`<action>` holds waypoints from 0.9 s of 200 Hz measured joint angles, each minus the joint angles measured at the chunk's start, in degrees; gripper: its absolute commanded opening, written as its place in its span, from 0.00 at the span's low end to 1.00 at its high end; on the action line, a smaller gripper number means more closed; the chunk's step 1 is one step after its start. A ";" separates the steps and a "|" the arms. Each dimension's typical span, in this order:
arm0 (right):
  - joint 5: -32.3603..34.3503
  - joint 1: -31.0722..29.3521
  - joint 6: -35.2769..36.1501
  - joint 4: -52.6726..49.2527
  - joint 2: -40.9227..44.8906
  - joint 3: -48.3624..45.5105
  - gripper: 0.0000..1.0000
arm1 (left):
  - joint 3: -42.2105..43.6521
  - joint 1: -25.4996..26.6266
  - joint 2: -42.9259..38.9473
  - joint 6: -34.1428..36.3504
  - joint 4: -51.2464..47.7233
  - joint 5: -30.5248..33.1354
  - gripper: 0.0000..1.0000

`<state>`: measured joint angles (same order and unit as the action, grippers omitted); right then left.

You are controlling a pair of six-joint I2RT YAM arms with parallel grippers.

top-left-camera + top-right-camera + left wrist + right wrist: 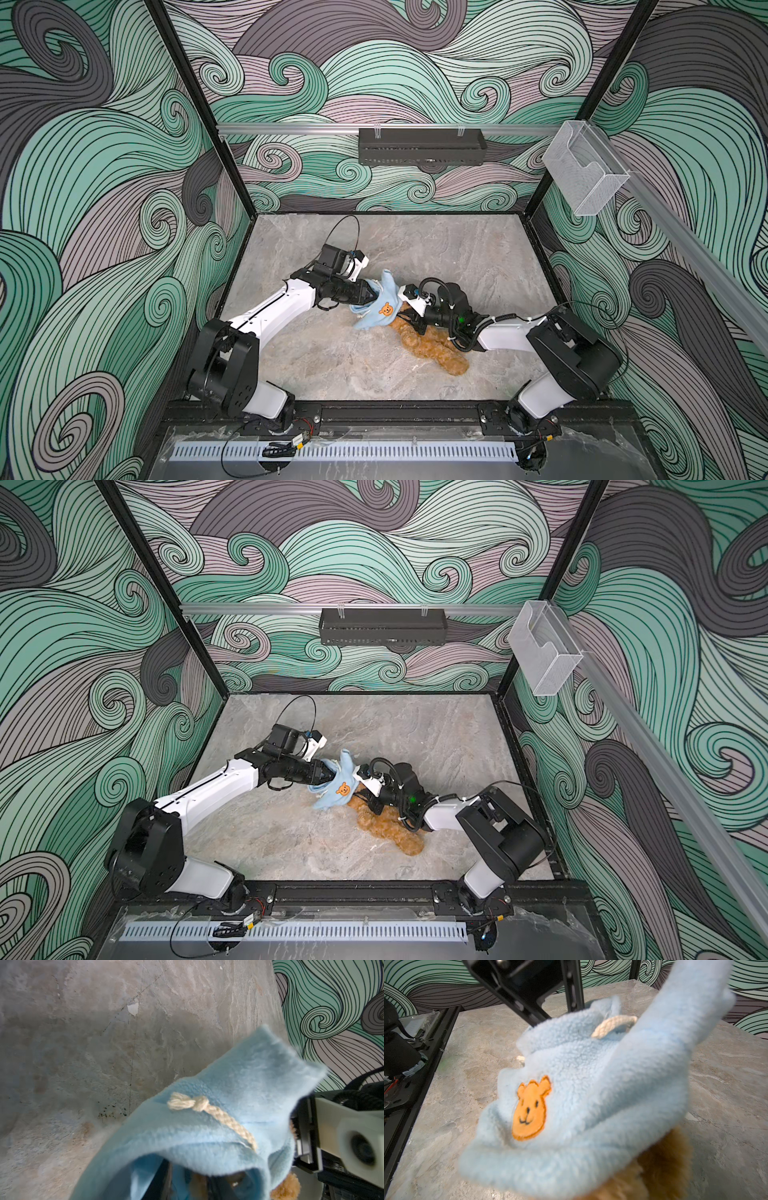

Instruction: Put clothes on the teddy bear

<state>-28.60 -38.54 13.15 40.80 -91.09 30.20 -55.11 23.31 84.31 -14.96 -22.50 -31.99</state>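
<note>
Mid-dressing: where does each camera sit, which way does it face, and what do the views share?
Top views: high over the front rail, looking down at the table; left arm, right arm, left pincer, teddy bear, light blue shirt.
Left wrist: on the left arm, looking into the shirt; the right arm's wrist camera shows.
Right wrist: on the right arm, facing the shirt's bear patch; left pincer shows.
Shared: all show the shirt.

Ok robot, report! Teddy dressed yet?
Left gripper, right gripper at light blue fleece shirt, grips hidden. Golden-brown plush teddy bear lying down, shirt over one end. Nothing blocking.
</note>
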 measured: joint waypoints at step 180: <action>-1.18 0.63 1.88 -7.04 0.11 3.69 0.28 | 0.07 2.23 7.78 -0.79 9.05 -11.82 0.59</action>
<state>-29.78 -37.91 15.03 33.76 -90.98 33.89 -55.05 25.54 92.09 -15.75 -13.45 -43.81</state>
